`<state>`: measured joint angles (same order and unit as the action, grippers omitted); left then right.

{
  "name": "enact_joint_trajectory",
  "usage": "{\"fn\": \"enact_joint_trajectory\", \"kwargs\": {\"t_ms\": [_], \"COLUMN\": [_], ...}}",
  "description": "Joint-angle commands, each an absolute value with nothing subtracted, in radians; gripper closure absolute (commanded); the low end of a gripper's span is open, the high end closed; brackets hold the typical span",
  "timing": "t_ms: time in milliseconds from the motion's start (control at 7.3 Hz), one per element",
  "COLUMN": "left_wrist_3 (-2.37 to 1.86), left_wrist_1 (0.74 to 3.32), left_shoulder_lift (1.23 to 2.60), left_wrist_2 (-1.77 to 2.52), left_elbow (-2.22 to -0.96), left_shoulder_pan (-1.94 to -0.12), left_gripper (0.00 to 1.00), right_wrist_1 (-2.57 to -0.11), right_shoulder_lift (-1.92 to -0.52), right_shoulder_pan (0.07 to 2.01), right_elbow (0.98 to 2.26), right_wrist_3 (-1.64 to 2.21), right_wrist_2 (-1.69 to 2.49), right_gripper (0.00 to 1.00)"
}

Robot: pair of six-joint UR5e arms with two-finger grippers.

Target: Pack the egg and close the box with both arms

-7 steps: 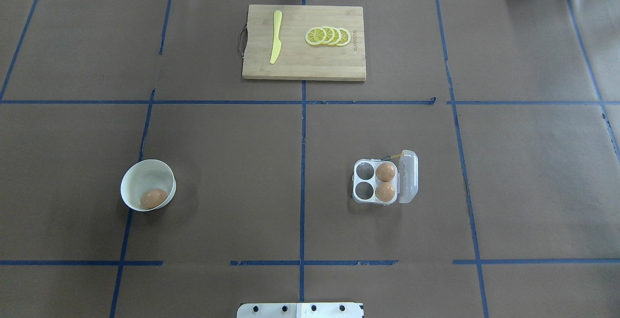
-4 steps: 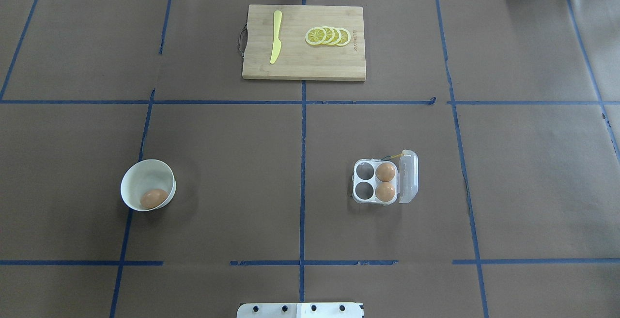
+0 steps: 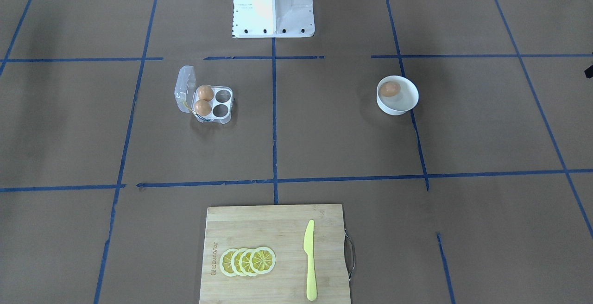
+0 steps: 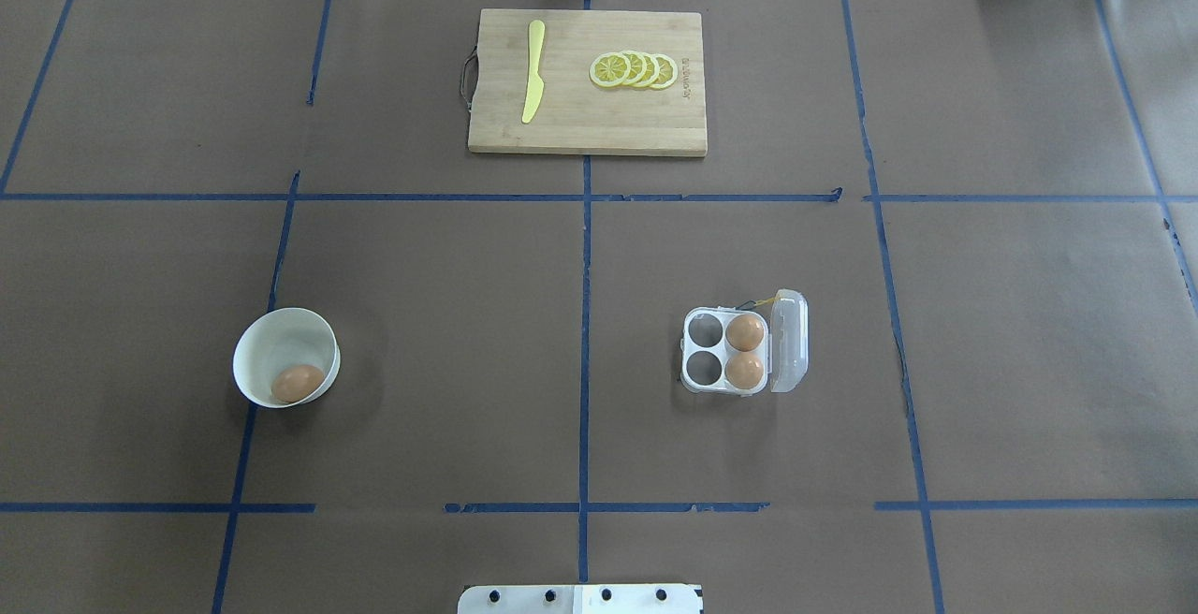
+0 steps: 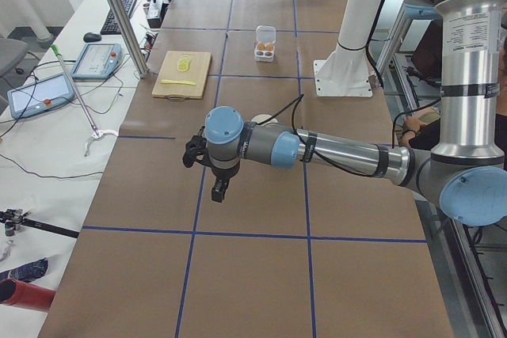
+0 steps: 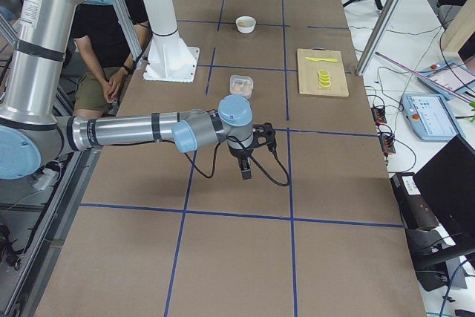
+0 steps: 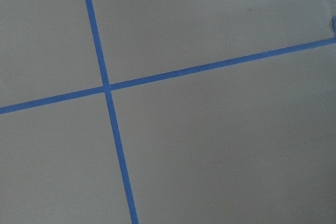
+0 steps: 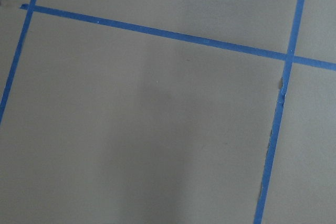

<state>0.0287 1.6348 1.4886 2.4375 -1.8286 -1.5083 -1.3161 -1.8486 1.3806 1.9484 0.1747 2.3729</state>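
Observation:
A tan-brown egg (image 4: 298, 383) lies in a white bowl (image 4: 281, 338) at the table's left; it also shows in the front-facing view (image 3: 389, 89). The clear egg box (image 4: 704, 382) stands right of centre with its lid (image 4: 788, 341) open to the right. Two eggs (image 4: 745, 332) fill its right cups; the two left cups are empty. Neither arm shows in the overhead view, and only a bit of the left arm shows at the right edge of the front-facing view. The left gripper (image 5: 218, 187) and the right gripper (image 6: 246, 168) hang above the table's outer ends, far from bowl and box. I cannot tell whether they are open or shut.
A wooden cutting board (image 4: 587, 132) with lemon slices (image 4: 634, 69) and a yellow knife (image 4: 533, 71) lies at the far centre. The white pedestal (image 3: 272, 3) stands at the robot's edge. Both wrist views show only brown paper and blue tape lines.

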Motion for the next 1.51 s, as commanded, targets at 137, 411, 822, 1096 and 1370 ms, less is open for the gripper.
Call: {"fn": "enact_joint_trajectory", "kwargs": {"t_ms": [137,411,822,1096,1370], "left_wrist_3": [0.028,0.025,-0.065,-0.133,-0.133], "left_wrist_1": [1.695,1.868,2.124,2.264,2.252], "left_shoulder_lift": [1.496,1.494,1.499,1.512,1.598], "left_wrist_2": [2.441,2.441,2.433,2.276,2.264], "left_elbow": [-1.835,-1.833,-1.832,-1.836,-1.835], "left_shoulder_pan": [-1.497,-1.345,-1.182,-0.972,-0.826], "left_gripper": [0.0,0.0,0.0,0.0,0.01], "right_wrist_1": [-1.315,-1.315,-1.316,-1.316,-1.316], "right_shoulder_lift": [-1.848,-1.847,-1.845,-1.845,-1.845], "right_shoulder_pan": [1.381,1.379,1.379,1.378,1.378], "right_elbow": [1.953,1.953,1.948,1.945,1.936], "right_wrist_3": [0.176,0.176,0.176,0.176,0.176], "right_wrist_2": [2.375,2.376,2.376,2.376,2.376], "right_gripper": [0.0,0.0,0.0,0.0,0.0]}}
